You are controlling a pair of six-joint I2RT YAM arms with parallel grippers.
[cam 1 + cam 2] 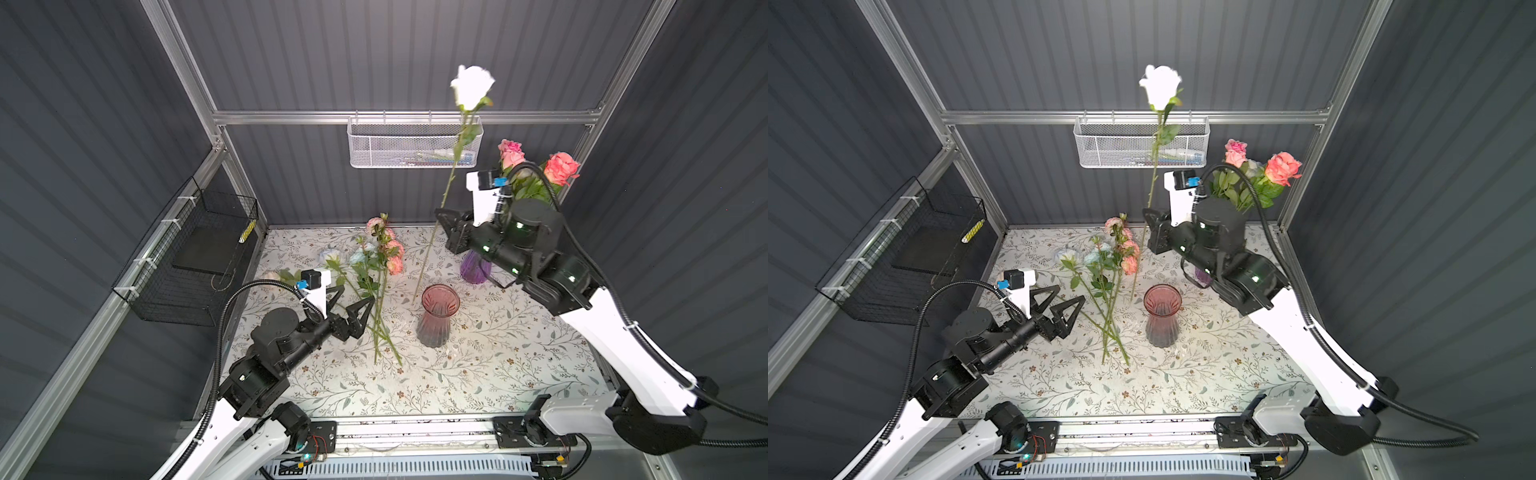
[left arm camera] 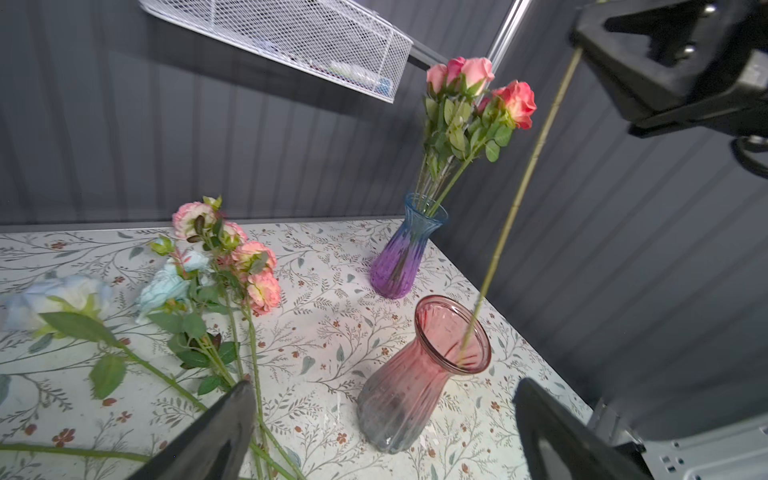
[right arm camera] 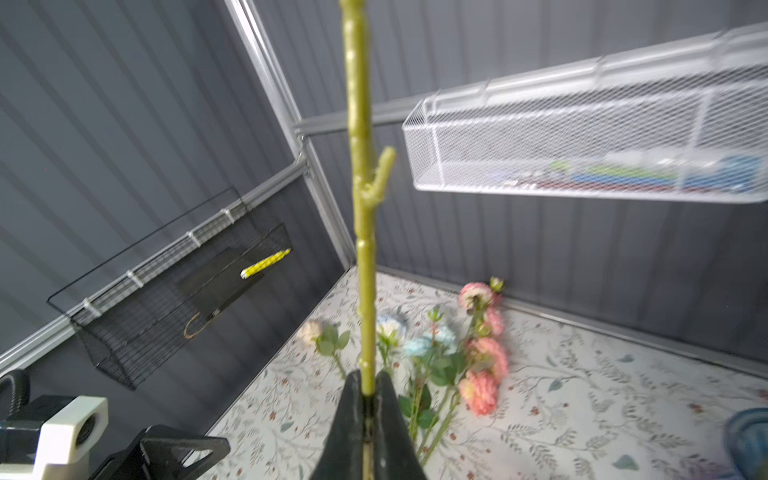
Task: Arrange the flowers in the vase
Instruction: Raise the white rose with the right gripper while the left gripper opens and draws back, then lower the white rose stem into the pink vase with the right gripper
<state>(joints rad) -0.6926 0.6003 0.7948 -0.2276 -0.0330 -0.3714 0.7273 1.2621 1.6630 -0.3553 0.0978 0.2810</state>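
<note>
The right gripper [image 1: 439, 215] is clamped on the white rose [image 1: 471, 85] at mid-stem, high above the pink vase [image 1: 438, 320], with the stem's tip at the vase's rim. The left gripper [image 1: 356, 294] gapes wide left of that vase, beside loose flowers [image 1: 384, 257] lying on the bench [image 1: 498, 353].

Light falls from overhead onto the bench [image 1: 478, 374], whose pale floral cover is bright, near washed out along its front edge, while the ribbed dark walls [image 1: 104, 124] stay dim. In both top views the white rose [image 1: 472, 85] bloom is blown out, petal detail lost, and the white arm shells [image 1: 648, 361] glare. Shadows on the bench are soft and faint. The frame posts [image 1: 183, 62] lean outward toward the picture edges, a wide-lens warp. The left wrist view is crisp mid-frame, yet the left end effector [image 2: 384, 388] close to the lens is soft. The right wrist view is smeared: the rose's stem, the white mesh basket [image 3: 582, 137] and the loose flowers [image 3: 482, 374] all blur
</note>
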